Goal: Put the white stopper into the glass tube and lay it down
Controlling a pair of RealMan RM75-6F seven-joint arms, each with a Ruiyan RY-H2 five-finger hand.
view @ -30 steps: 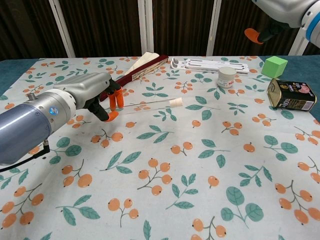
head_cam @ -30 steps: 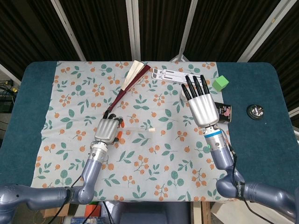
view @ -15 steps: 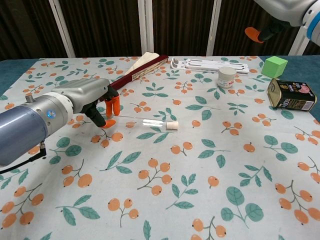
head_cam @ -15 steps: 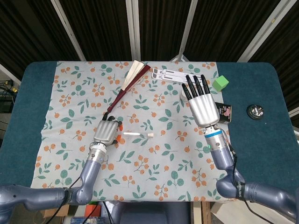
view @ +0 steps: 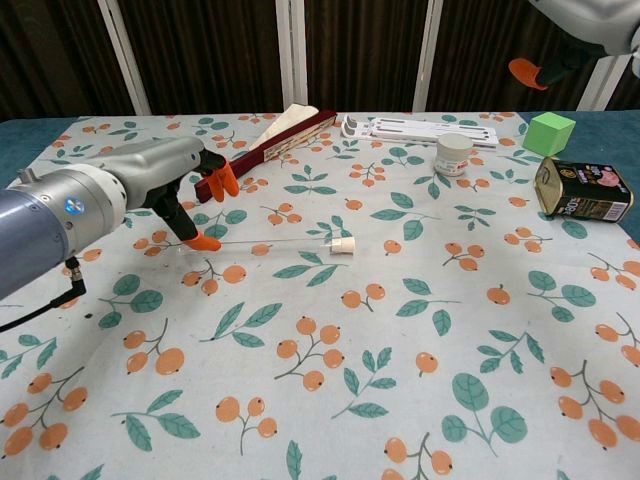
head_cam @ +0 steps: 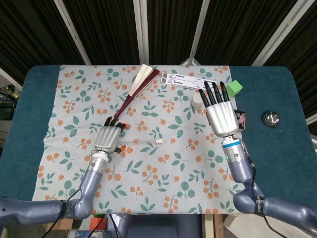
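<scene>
The desk point(view: 620, 330) carries a white cloth printed with oranges and green leaves point(view: 400, 330), and on it the left silver hand with orange fingertips point(view: 185, 190) has changed most. A second ago it was pinching the clear glass tube above the cloth; now its fingers are spread and lifted off, with only one orange tip close to the tube's left end, and whether it touches I cannot tell. The right silver hand with black fingers point(head_cam: 220, 111) has drifted slightly right, near the far right side, and remains flat, fingers apart, holding nothing.

The clear glass tube point(view: 265, 244) now lies flat on the cloth near the middle, running left to right, lower than it was a second ago. The small white stopper point(view: 343, 244) sits in its right end, seemingly seated.

Judged from this, both parts of the task look done: stopper in, tube laid down and released. What remains is likely only drawing the left hand clear without nudging the tube, which could roll.
</scene>
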